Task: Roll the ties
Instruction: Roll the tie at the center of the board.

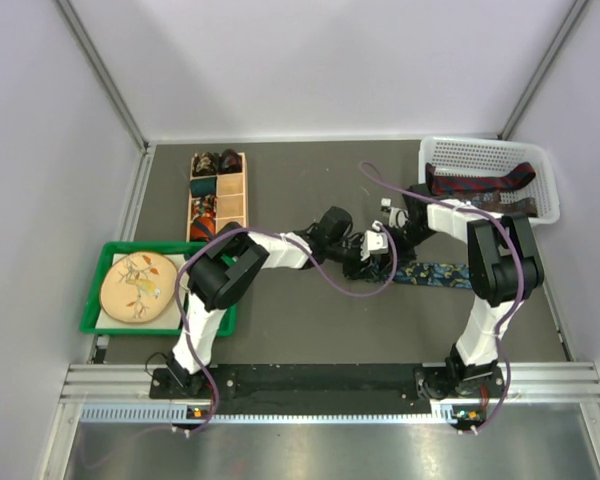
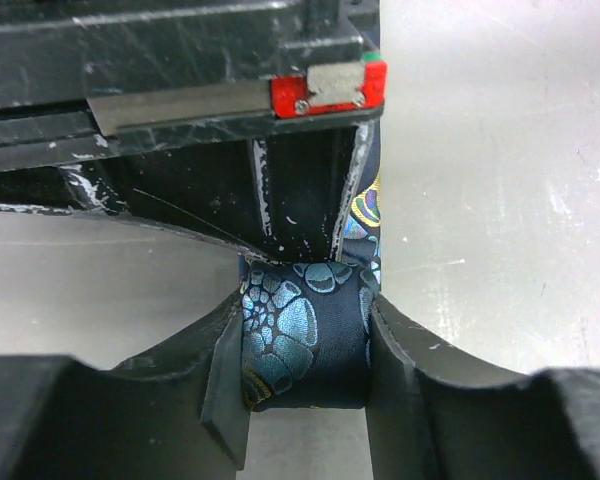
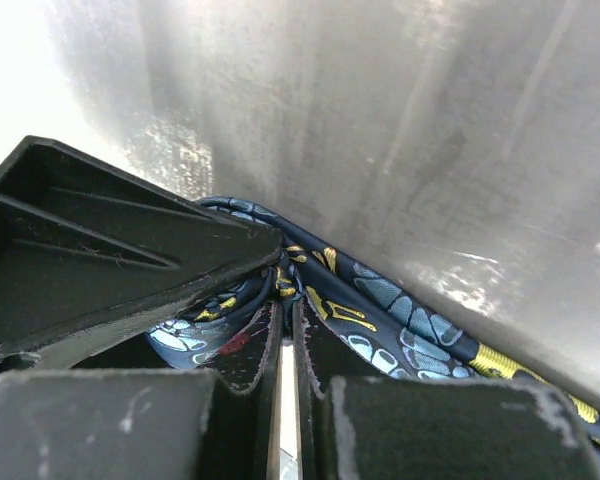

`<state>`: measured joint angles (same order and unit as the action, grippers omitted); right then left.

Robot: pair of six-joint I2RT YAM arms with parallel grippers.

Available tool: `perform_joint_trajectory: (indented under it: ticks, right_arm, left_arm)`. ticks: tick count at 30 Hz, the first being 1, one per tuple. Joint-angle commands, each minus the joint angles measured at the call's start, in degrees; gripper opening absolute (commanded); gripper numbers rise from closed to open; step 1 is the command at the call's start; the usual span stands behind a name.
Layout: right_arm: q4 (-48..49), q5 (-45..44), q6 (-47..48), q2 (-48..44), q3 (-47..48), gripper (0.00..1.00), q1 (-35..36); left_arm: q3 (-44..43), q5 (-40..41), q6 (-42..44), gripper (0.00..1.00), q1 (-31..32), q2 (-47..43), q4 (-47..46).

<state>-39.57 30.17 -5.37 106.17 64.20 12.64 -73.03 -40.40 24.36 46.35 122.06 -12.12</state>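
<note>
Tie (image 1: 438,272) lies mid-tabletop (image 1: 310,335), its coiled end clamped between left pincer (image 2: 305,352) fingers, right pincer (image 3: 285,305) pressed together on the fold; a weak squeeze or an early letting-go could let the coil spring open.

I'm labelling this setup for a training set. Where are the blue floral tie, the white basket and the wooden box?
blue floral tie (image 2: 305,345): left wrist view, on the patterned face of its rolled part.
white basket (image 1: 480,152): top external view, on its far wall.
wooden box (image 1: 233,210): top external view, on a bare right-hand compartment.
</note>
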Motion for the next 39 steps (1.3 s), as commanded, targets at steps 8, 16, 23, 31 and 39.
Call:
perform_joint_trajectory:
  ticks: [8,16,23,31,39]
  right_arm:
    - [9.8,8.5,-2.7,3.6,-0.1,0.0,5.4]
    - [3.0,15.1,-1.6,-1.6,-0.4,0.29,2.2]
    - [1.9,21.6,-2.7,-7.8,-4.7,0.37,-2.9]
    - [12.4,24.7,-10.3,-5.9,-7.5,0.42,0.1]
    - [19.2,19.2,-12.9,-3.4,-7.2,0.43,2.5]
  left_arm:
    - [5.2,10.1,11.6,0.28,0.0,-9.9,22.4]
    - [-1.3,17.7,16.9,0.21,1.3,-6.8,37.2]
    - [-3.5,21.1,18.4,0.18,2.1,-4.5,42.3]
    - [-5.3,21.1,18.3,0.18,2.4,-3.1,43.8]
    - [-5.4,20.3,17.7,0.18,2.4,-2.8,44.4]
